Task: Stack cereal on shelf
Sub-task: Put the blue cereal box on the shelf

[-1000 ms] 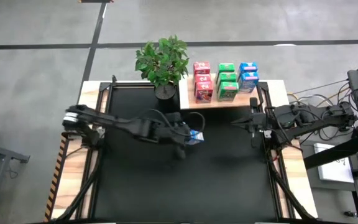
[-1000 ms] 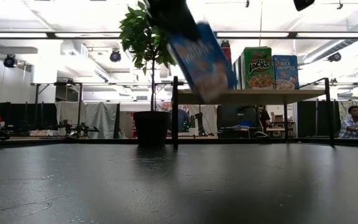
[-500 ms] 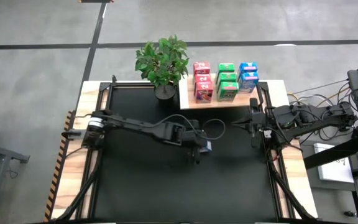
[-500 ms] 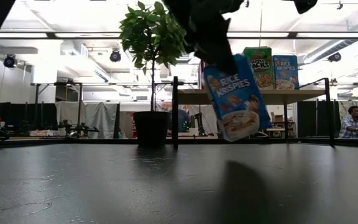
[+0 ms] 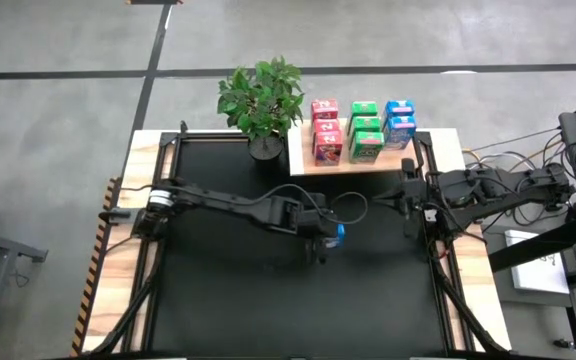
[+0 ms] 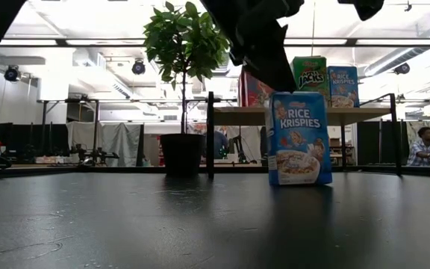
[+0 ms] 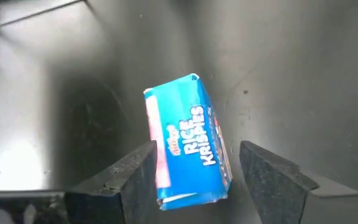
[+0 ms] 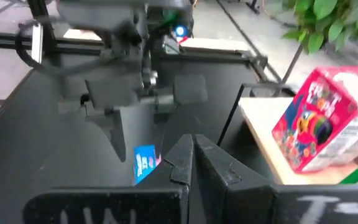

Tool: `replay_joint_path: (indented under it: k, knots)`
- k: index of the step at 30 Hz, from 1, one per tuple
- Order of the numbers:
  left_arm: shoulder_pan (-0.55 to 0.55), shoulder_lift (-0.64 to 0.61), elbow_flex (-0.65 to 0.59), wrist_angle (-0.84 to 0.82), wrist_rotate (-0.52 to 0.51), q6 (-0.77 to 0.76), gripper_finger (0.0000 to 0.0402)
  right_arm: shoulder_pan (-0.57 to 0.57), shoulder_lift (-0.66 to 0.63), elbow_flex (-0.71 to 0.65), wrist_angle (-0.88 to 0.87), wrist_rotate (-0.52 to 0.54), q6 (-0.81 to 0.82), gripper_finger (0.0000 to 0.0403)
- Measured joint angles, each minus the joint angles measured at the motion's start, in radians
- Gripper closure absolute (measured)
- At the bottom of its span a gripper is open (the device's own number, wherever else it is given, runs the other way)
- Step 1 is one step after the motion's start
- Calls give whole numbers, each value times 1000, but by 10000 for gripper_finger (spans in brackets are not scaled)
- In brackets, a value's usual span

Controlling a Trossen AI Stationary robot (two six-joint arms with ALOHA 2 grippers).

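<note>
A blue cereal box (image 6: 298, 138) stands upright on its bottom end on the black table, right of middle (image 5: 337, 233). My left gripper (image 7: 197, 147) hangs over it, slanting down, open. Its fingers stand on either side of the box's top end, and a gap shows at the right finger. The pale shelf (image 5: 306, 167) at the far edge carries pink-red (image 5: 326, 130), green (image 5: 366, 130) and blue (image 5: 399, 120) cereal boxes. My right gripper (image 8: 191, 149) waits shut at the table's right edge (image 5: 406, 196).
A potted plant (image 5: 261, 100) stands at the far edge, left of the shelf. The shelf sits raised on dark posts (image 6: 210, 134). A wide stretch of black table (image 5: 228, 290) lies near and to the left of the box. A person sits in the room beyond (image 6: 424, 146).
My left gripper has carried the blue box toward the table's right edge and downward. The box hung tilted above the table; now it stands upright with its bottom on the black surface.
</note>
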Motion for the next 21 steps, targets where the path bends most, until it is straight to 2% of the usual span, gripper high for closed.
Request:
replay_joint_path:
  k: [5,8,11,17,21]
  knots:
    - [-20,-81,-4,-24,-22,19,187,0,78,1,-45,7,30,394]
    - [-45,-170,-79,11,-89,21,187,0,158,1,-40,7,33,394]
    - [-74,-278,-225,107,-142,21,187,0,243,4,-49,5,40,394]
    - [-134,-505,-553,426,-150,42,187,0,400,69,-47,-40,75,390]
    - [-154,-618,-719,609,-151,62,187,0,498,140,-47,-95,77,358]
